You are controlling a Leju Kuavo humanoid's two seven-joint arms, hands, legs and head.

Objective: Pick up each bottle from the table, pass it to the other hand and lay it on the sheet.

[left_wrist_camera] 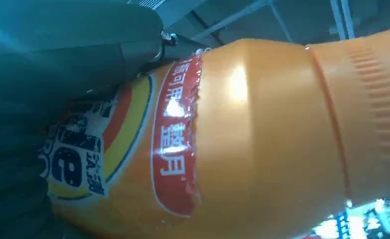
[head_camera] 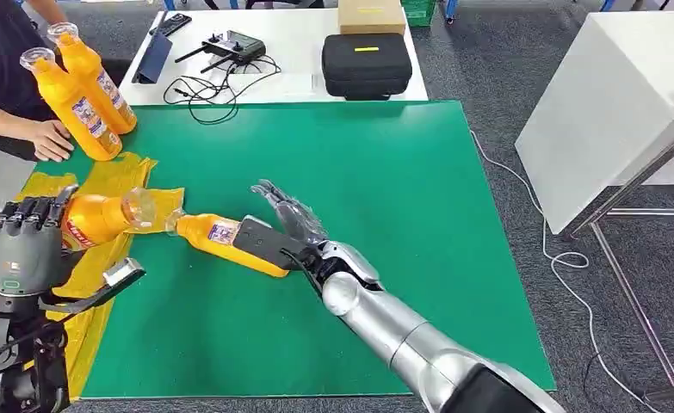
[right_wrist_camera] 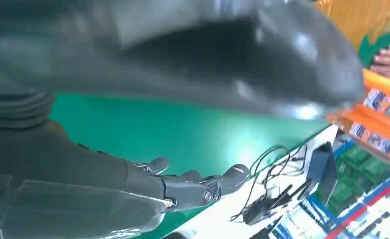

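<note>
My left hand (head_camera: 25, 243) grips an orange bottle (head_camera: 96, 218) on its side above the yellow sheet (head_camera: 118, 179); the label (left_wrist_camera: 173, 134) looms close in the left wrist view. A second orange bottle (head_camera: 217, 237) lies on the green mat (head_camera: 385, 215), neck towards the sheet. My right hand (head_camera: 280, 228) is at its base with the fingers (right_wrist_camera: 197, 186) stretched out and the wrist camera's dark mount across the bottle's body. Two more orange bottles (head_camera: 79, 107) stand upright at the back left.
A person's hand (head_camera: 52, 139) rests by the upright bottles (right_wrist_camera: 377, 114). Behind the mat, a white table carries a controller (head_camera: 232, 43), cables, a black case (head_camera: 366, 64) and a cardboard box. A white table (head_camera: 609, 103) stands to the right.
</note>
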